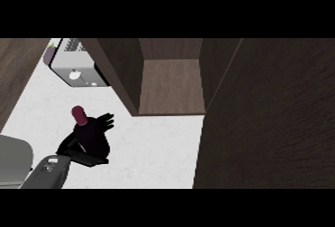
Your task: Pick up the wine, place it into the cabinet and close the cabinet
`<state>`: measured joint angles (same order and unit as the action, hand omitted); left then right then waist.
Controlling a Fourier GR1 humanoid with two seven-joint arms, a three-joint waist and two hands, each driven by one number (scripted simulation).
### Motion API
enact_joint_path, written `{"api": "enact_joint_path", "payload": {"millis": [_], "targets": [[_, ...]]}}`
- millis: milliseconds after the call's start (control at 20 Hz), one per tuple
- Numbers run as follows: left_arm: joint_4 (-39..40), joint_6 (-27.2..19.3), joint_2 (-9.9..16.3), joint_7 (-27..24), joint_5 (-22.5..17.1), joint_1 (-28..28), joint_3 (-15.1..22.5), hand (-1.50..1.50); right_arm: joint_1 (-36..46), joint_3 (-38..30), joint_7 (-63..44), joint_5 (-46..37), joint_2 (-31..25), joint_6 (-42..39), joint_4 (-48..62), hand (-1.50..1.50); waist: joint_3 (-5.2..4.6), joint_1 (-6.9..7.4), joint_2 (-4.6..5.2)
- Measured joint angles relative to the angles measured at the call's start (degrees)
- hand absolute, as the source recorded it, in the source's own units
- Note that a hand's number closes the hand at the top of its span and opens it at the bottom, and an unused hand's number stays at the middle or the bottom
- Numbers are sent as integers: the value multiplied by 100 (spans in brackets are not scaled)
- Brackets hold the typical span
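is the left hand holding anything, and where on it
The left hand is open round the wine, not yet gripping its body; the dark red neck and top show above the fingers, and the dark body between fingers and thumb.

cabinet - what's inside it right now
The open cabinet shows only a bare wooden shelf and back wall; no bottle is in it. Its door hides whatever lies to the right. The wine is still outside, standing on the counter by the open left hand.
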<state>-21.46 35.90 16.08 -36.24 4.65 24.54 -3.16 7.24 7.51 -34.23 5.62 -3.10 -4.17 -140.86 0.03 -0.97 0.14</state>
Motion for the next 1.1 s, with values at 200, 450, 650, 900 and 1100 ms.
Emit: {"api": "enact_joint_path", "payload": {"millis": [200, 450, 650, 900, 1100], "targets": [[71, 64, -59, 101, -138, 76, -66, 150, 45, -14, -62, 8, 23, 9, 32, -150, 11, 21, -7], [228, 142, -208, 235, -233, 223, -95, 150, 22, -27, -62, 63, 36, -38, 82, -150, 5, 5, 1], [265, 205, -419, 338, -257, 257, -38, 150, -38, -118, -19, 96, 13, -78, 65, -150, -3, -2, 3], [138, -87, -599, 252, -601, 165, -327, 150, -46, -148, -29, 107, 5, -107, 55, -150, -7, 52, -12], [0, -808, -740, -216, -1330, -71, -1119, 150, -106, -152, 34, 78, 35, -93, 79, -150, -8, 150, -32]]}}
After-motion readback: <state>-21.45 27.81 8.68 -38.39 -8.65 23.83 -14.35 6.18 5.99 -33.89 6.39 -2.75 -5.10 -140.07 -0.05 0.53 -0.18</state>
